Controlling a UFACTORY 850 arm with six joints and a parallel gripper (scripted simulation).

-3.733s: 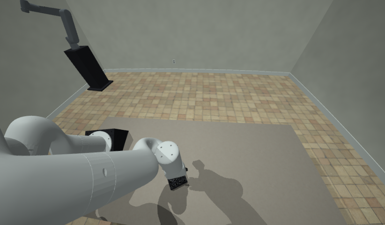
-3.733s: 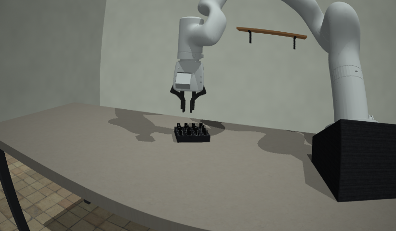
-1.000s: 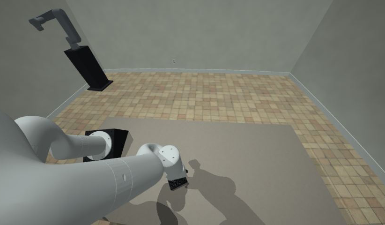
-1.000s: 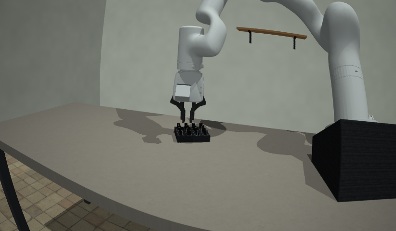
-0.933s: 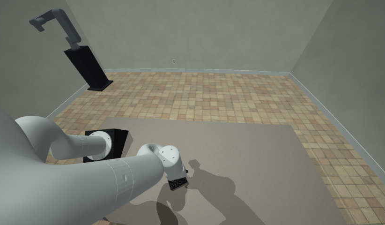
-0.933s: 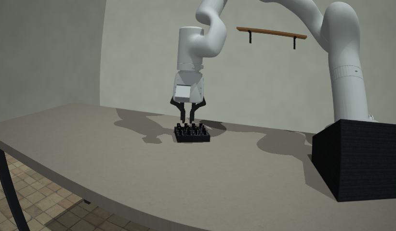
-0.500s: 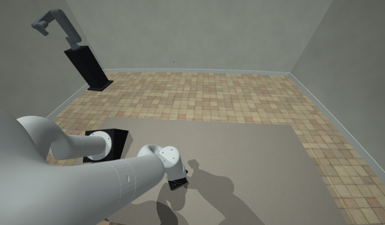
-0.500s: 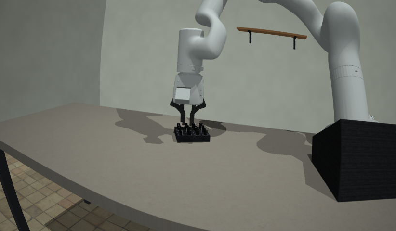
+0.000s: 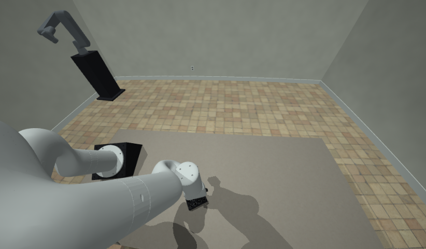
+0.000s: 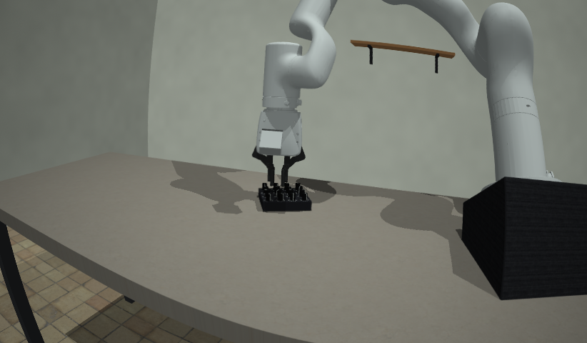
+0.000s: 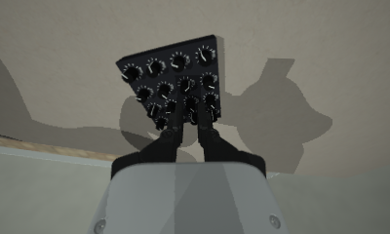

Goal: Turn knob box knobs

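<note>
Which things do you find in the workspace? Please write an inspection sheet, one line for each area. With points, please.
Surface: grey-brown table (image 9: pixel 286 173) (image 10: pixel 203 263) (image 11: pixel 304 29), crossed by arm shadows.
Job's things: black knob box (image 9: pixel 197 204) (image 10: pixel 288 206) (image 11: pixel 168 50) on the table, knobs up; names too small to read.
Clutter: nothing seen.
Gripper: gripper (image 10: pixel 278 183) (image 11: pixel 190 110) pointing down at the knob box, fingers slightly apart; no knob visibly clamped.
Cables: nothing seen.
Surroundings: tiled floor (image 9: pixel 227 105) (image 10: pixel 76 276), wall outlet (image 9: pixel 192 68), brown wall shelf (image 10: pixel 403 49), and a second, dark grey arm (image 9: pixel 73 27) on a black pedestal (image 9: pixel 95 73).
</note>
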